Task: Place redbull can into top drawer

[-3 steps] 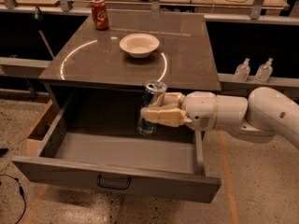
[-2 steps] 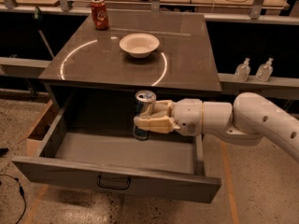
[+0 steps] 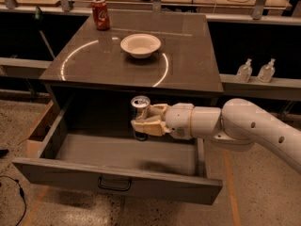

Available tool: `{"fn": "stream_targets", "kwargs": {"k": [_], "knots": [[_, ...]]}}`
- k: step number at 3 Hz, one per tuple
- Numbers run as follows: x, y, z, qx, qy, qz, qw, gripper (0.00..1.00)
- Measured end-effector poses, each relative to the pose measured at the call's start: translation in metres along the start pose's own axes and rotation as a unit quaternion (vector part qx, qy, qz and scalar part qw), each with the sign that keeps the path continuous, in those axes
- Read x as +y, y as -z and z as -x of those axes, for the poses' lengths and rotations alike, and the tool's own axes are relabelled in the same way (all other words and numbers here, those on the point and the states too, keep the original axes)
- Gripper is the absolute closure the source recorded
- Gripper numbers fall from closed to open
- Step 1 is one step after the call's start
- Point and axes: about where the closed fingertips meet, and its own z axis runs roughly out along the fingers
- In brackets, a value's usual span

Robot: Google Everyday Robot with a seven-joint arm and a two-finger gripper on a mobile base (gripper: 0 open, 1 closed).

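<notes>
The redbull can (image 3: 139, 103), slim with a silver top, stands upright inside the open top drawer (image 3: 117, 182), near its back middle. My gripper (image 3: 141, 121) reaches in from the right on a white arm and is shut on the can around its middle. The can's base shows below the fingers (image 3: 146, 126), but I cannot tell whether it rests on the drawer floor. The drawer is pulled fully out, and its dark bail handle (image 3: 114, 184) shows on the front.
On the table top (image 3: 188, 74) above the drawer stand a red cola can (image 3: 100, 13) at the back left and a white bowl (image 3: 140, 45) in the middle. Two clear bottles (image 3: 256, 71) sit on a ledge to the right. A cardboard box (image 3: 40, 128) lies left of the drawer.
My gripper has carried the can leftward and lower, from just right of the drawer's middle to its back middle.
</notes>
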Motion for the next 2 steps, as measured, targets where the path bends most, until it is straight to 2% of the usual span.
{"fn": "stream_targets", "kwargs": {"k": [2], "knots": [[-0.021,-0.015,-0.045,0.035,0.018,-0.057,0.9976,1.0]]}}
